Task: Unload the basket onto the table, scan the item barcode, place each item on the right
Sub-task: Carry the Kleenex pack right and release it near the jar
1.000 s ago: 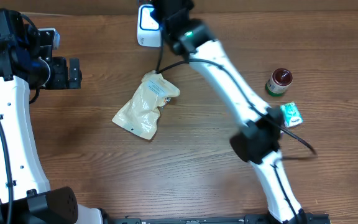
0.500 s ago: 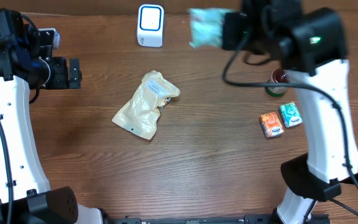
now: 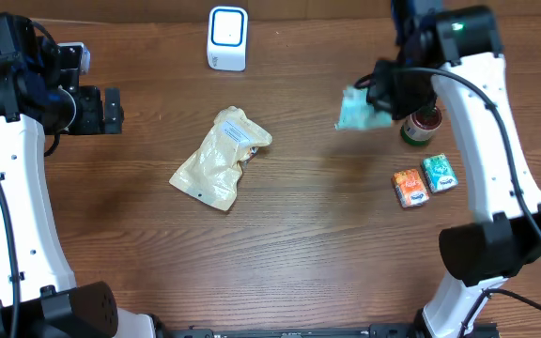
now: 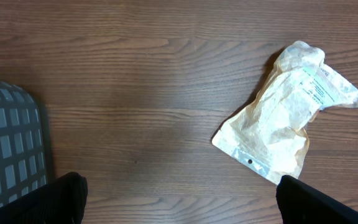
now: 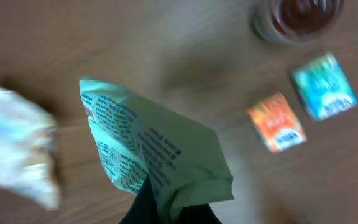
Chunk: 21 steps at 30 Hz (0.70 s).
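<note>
While the right gripper [image 3: 380, 92] hangs in the upper right of the overhead frame, its fingers are pressed together on a corner of a pale green packet [image 3: 357, 111], which is held above the table [image 3: 299, 244]. In the right wrist view the packet [image 5: 148, 155] fills the centre of the frame, printed text showing on its face, with the dark fingers [image 5: 143, 208] pinching its lower edge. The white scanner [image 3: 226, 38] stands at the top centre of the overhead frame, well apart from the packet and to its left. A beige pouch [image 3: 222, 158] lies crumpled on the table left of centre. At right, a red-lidded jar [image 3: 423, 124] stands just beside the held packet; below it lie an orange sachet [image 3: 409, 187] and a teal sachet [image 3: 440, 173], side by side. The left gripper [image 3: 101, 110], at the upper left, is spread wide and holds nothing. A grey gridded object [image 4: 8, 149] shows at the left edge of the left wrist view.
</note>
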### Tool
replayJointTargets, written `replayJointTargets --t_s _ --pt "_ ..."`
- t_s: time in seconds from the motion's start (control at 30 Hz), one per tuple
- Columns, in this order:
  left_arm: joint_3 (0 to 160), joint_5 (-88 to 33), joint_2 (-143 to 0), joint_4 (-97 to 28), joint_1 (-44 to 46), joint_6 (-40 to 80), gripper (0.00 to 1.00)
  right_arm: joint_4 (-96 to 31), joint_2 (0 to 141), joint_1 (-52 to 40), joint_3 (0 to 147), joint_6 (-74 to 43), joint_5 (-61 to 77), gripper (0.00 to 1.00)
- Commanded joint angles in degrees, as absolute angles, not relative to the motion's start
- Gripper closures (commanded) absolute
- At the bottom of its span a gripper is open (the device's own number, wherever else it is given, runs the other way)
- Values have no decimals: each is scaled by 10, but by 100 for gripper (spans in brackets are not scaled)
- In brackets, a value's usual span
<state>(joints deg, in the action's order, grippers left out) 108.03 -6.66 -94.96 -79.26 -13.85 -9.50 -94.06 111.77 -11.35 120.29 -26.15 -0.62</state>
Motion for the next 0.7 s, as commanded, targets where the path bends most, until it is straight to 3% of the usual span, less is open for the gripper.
replayJointTargets --t_s 0.0,0.27,0.67 --pt "1080 -66 -952 -792 -135 -107 0 -937 1114 -106 1135 -265 -83 96" --pt "1080 -66 -952 -792 -135 -107 1 -912 1114 -84 1027 -265 -140 96" --pt "1080 -66 -952 -792 -135 -107 0 -838 1114 -65 940 -117 -141 92"
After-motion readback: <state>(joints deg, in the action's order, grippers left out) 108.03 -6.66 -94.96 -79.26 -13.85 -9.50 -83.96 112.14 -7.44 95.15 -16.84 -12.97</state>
